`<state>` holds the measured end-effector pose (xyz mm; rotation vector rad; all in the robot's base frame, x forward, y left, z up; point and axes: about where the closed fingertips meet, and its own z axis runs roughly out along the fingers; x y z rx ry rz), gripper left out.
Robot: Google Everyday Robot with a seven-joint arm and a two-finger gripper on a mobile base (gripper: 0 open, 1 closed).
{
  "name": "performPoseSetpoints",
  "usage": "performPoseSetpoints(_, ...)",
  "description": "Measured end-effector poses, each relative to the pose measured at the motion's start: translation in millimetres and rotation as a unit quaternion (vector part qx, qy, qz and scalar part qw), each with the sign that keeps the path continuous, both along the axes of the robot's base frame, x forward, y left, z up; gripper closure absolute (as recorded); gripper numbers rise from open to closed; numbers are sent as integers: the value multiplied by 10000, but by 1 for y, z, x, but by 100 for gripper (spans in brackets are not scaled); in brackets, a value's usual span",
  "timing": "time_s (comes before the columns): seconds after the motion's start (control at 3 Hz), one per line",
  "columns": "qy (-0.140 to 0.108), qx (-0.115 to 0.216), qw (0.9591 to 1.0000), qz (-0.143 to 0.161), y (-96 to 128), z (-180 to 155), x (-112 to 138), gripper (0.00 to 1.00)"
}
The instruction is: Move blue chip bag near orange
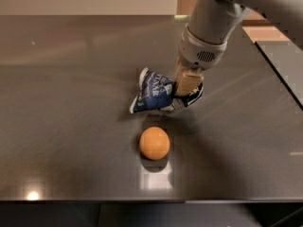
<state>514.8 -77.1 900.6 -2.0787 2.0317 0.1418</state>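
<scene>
The blue chip bag (156,94) is dark navy with white lettering and crimped white ends. It hangs tilted just above the dark tabletop, right behind the orange (154,143). My gripper (186,85) comes down from the upper right and is shut on the bag's right side. The orange is a smooth round fruit resting on the table, a short gap in front of the bag, with its reflection below it.
The dark glossy table (71,103) spreads to the left and front. Its front edge (142,200) runs along the bottom. A second grey surface (284,65) lies to the right across a seam. A tan wall stands behind.
</scene>
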Motion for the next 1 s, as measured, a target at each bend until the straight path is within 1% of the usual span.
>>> performPoseSetpoints(0.33, 32, -49, 9999, 154, 11, -2, -18, 82)
performPoseSetpoints(0.67, 92, -67, 9996, 244, 18, -6, -24, 59)
performPoseSetpoints(1.0, 63, -58, 9997, 240, 19, -6, -23, 35)
